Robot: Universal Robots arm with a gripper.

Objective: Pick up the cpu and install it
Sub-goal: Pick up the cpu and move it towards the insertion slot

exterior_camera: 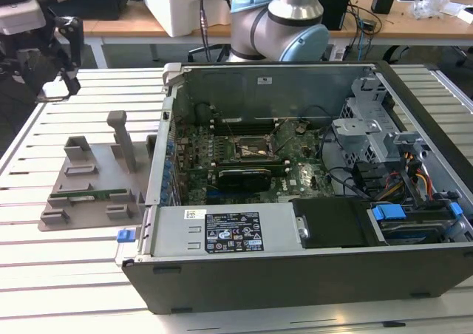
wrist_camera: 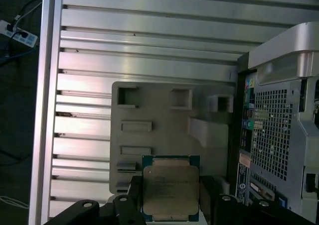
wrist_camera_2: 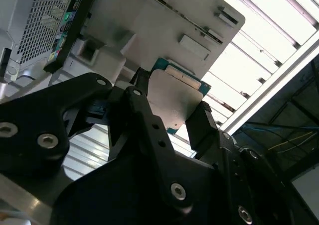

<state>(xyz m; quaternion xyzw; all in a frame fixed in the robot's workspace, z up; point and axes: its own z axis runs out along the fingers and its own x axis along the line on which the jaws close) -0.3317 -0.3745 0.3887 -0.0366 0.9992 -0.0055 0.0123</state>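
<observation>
One cpu point(wrist_camera: 171, 182) is in hand: a thin square plate with a silver metal top and a narrow green rim. In both wrist views it sits at the near edge of the grey tray point(wrist_camera: 149, 110) and appears lifted off it, not resting in a recess. The gripper point(wrist_camera: 170, 197) has its two black fingers point(wrist_camera: 206, 195) drawn in to the chip's width. One finger bears on each of two opposite edges, and the silver face is left uncovered.

Handling, as a judgement:
- The part is light and rigid and does not flex in the grip.
- The polished top is likely slippery, so the edges are the correct place to hold it.
- The underside contacts are probably delicate and should not be touched or dragged.
- An edge grip this narrow tolerates little tilt, so the chip should be kept flat.

View differences:
- The first wrist view looks down on the chip's top, with the tray's empty recesses beyond it. The slatted table point(wrist_camera: 149, 46) lies under the tray, and the perforated rear of the computer case point(wrist_camera: 279, 135) stands beside the tray.
- The second wrist view looks along the fingers point(wrist_camera_2: 202, 120) from behind. It shows how the pads meet the chip point(wrist_camera_2: 174, 95) at its edges, which the first wrist view partly hides.
- The exterior view gives the wider layout. The gripper hangs above and to the exterior view's left of the tray point(exterior_camera: 89, 201). The opened case point(exterior_camera: 295, 275) lies on the tray's other side. Inside it the motherboard point(exterior_camera: 303, 175) carries the socket point(exterior_camera: 247, 151).
</observation>
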